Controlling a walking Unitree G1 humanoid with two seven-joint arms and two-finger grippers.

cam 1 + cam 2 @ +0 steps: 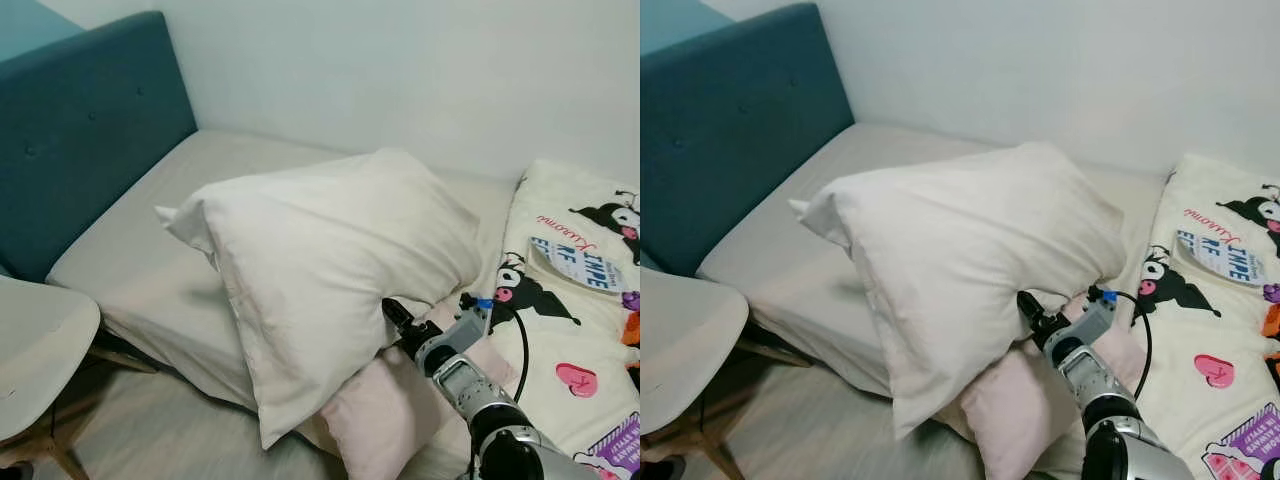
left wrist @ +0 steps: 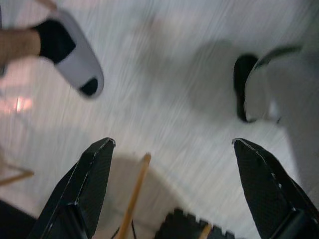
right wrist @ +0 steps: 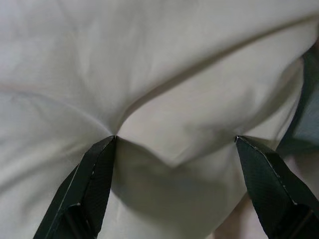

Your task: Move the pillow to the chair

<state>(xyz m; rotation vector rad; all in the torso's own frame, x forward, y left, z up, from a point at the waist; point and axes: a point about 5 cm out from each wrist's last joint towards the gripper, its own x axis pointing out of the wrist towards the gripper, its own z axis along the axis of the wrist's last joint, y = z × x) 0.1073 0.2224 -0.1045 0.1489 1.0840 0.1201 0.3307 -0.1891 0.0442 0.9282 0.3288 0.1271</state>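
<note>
Chair (image 1: 40, 345): white seat on wooden legs, stood at the far left beside the bed's edge; nothing lay on it.
Headboard (image 1: 85, 130): teal, padded, behind the chair at the head of the bed.
Mattress (image 1: 150, 230): pale grey sheet, bare on its left part.
Left gripper (image 2: 172, 149): hung over a pale wood-grain floor (image 2: 164, 74); fingers spread wide with nothing between them. A person's foot in a white slipper (image 2: 75, 59) was on the floor beyond it.
Pillow (image 1: 330, 260): large, cream, propped up at a tilt at the middle of the bed, its lower corner overhanging the bed's edge; it leaned on a pink pillow (image 1: 385, 415) beneath it.
Right gripper (image 3: 174, 139): pressed into the pillow's right lower side; fingers apart, tips denting the fabric, not closed on it.
Blanket (image 1: 585, 300): white, cartoon-printed, at the far right.
</note>
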